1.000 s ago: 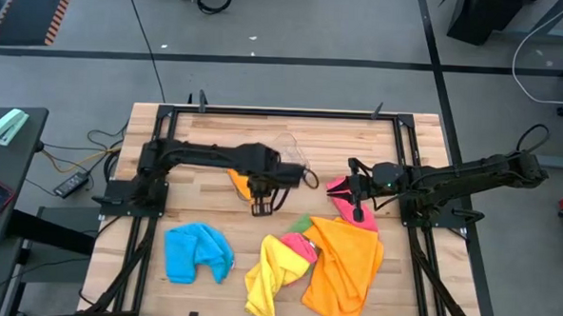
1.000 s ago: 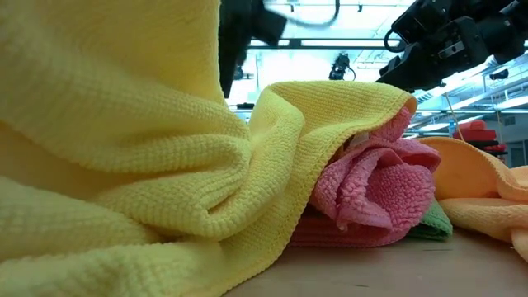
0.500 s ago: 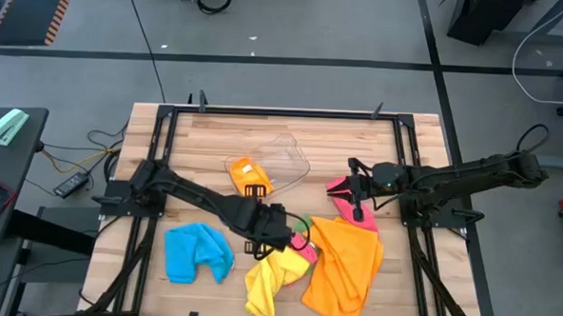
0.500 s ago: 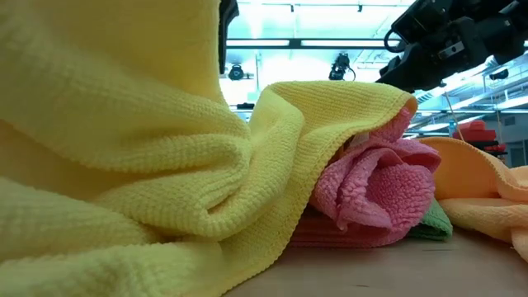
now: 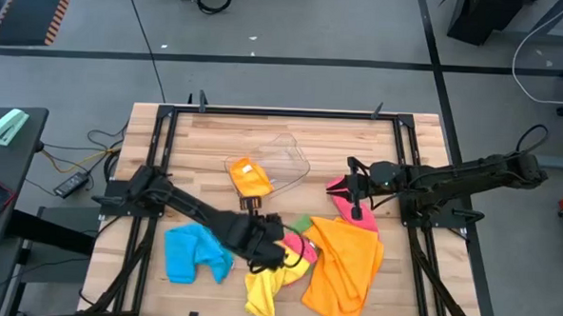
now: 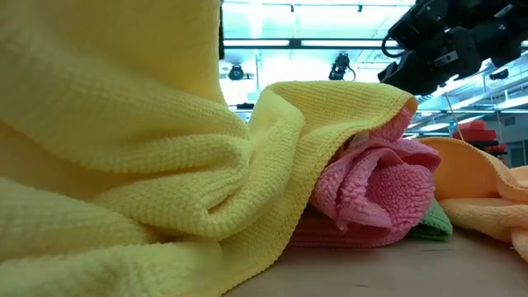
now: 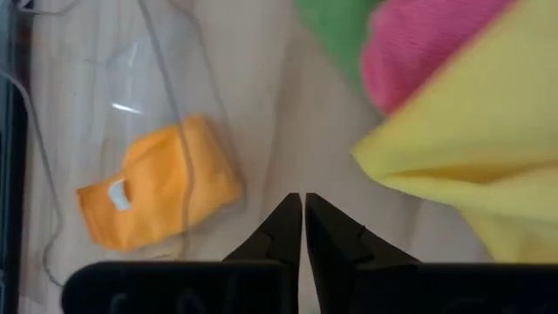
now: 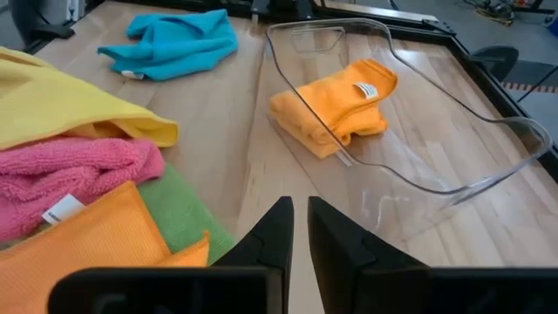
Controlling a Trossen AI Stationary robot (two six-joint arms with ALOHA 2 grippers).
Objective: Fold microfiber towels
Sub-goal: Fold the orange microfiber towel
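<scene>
Wooden table (image 5: pixel 206 136): yellow towel (image 5: pixel 265 283) lies long toward the front edge; left hand (image 5: pixel 256 245) closed, empty

The left gripper (image 7: pixel 302 228) shows its two dark fingers (image 7: pixel 281 234) pressed together tip to tip, with nothing between them. They sit over bare wood of the table (image 7: pixel 288 131). A folded orange towel (image 7: pixel 161 196) with a small white label lies inside the clear plastic tub (image 7: pixel 166 96), whose transparent wall curves past it. A yellow towel (image 7: pixel 475 148) lies near the fingertips, its folded corner just beside them and not touching. A pink towel (image 7: pixel 427 44) lies partly under the yellow one. A green towel (image 7: pixel 336 26) lies against the pink one.
</scene>
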